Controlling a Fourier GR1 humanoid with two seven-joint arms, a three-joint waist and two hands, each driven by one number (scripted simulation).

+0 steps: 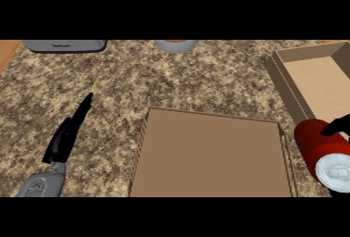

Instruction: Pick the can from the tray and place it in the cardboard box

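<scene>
Carrying the red can [321,150] was the step in hand; it was seen at four o'clock, just off the tray [212,157], with right hand [337,126] fingers curled round it. It should be kept level, lifted toward two o'clock and lowered inside the cardboard box [301,95] walls. Nothing was seen in box or tray. The left hand [67,134] was held straight-fingered at eight o'clock.

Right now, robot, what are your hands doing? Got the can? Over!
Left hand open, held above speckled stone counter. Right hand curled round red metal can. Can off brown flat tray, beside open cardboard box. Nothing blocking.
</scene>
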